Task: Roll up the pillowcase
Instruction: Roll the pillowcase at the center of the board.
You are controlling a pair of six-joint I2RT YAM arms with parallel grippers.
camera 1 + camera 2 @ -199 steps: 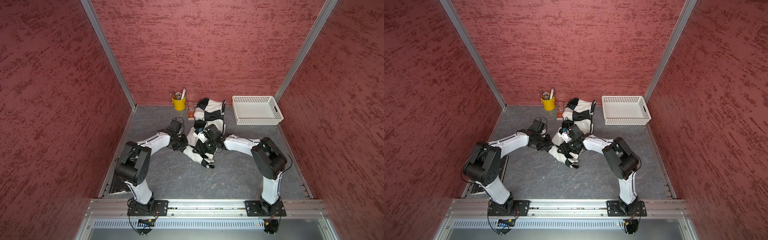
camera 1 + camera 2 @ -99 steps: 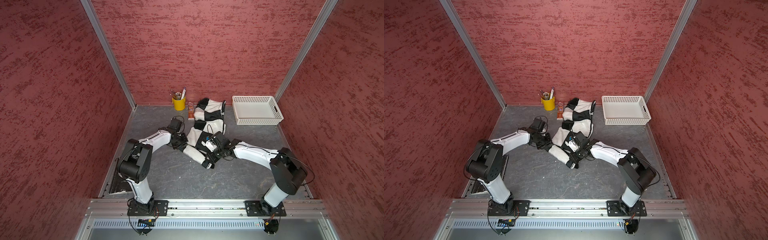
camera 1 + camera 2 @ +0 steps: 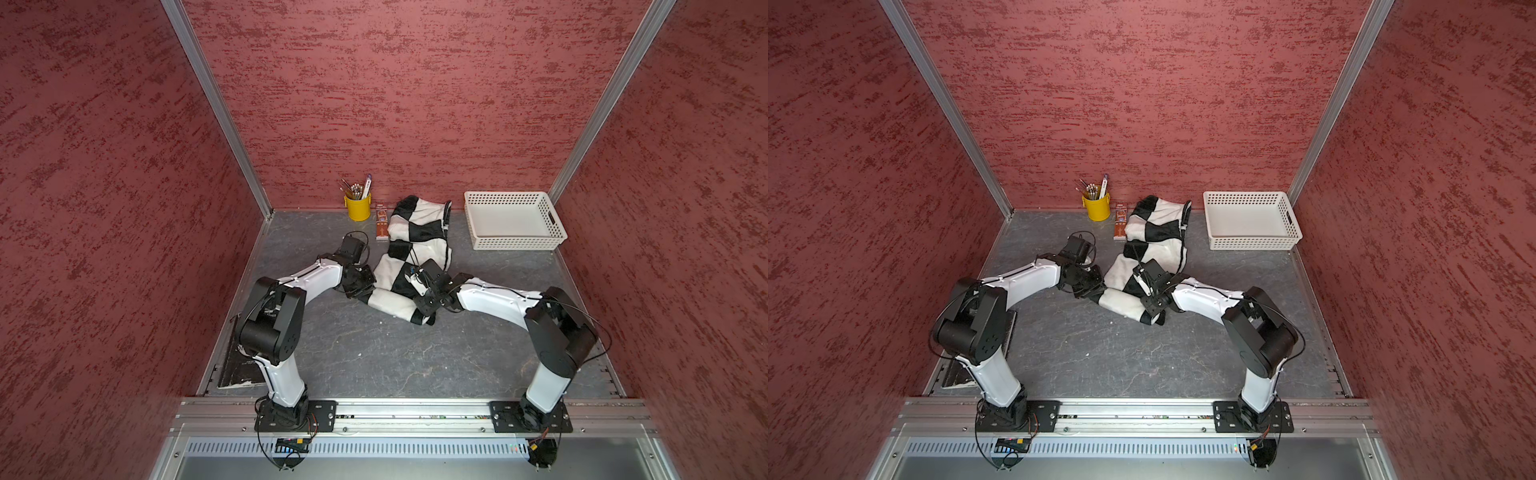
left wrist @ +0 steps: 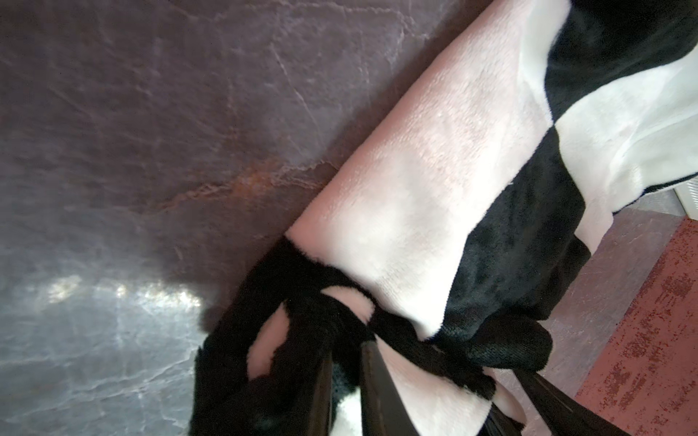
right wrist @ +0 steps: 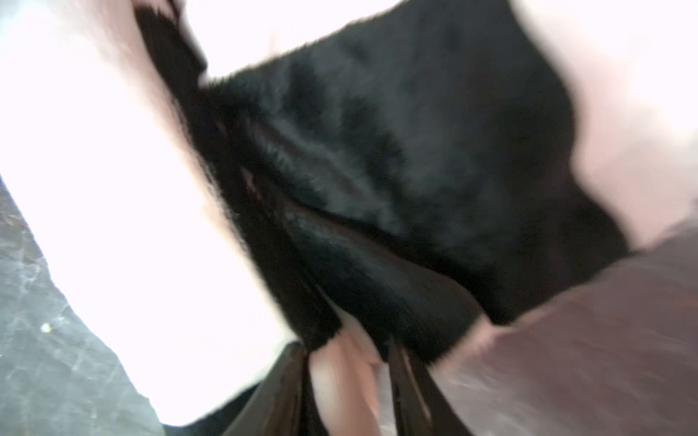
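While the near end of the pillowcase (image 3: 390, 301) lay rolled mid-table (image 3: 374, 357), its far half lay loose; left gripper (image 4: 347, 356) pinched it narrowly, right gripper (image 5: 351, 362) grip unclear.

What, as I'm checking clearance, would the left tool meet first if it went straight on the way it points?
The pillowcase: the left tool is shut on its rolled end, so it would press straight into the roll, apparently along its length.

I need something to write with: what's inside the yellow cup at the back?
Pencils and a white pen stick up out of the yellow cup. Their lower ends and the cup's bottom are hidden by its wall.
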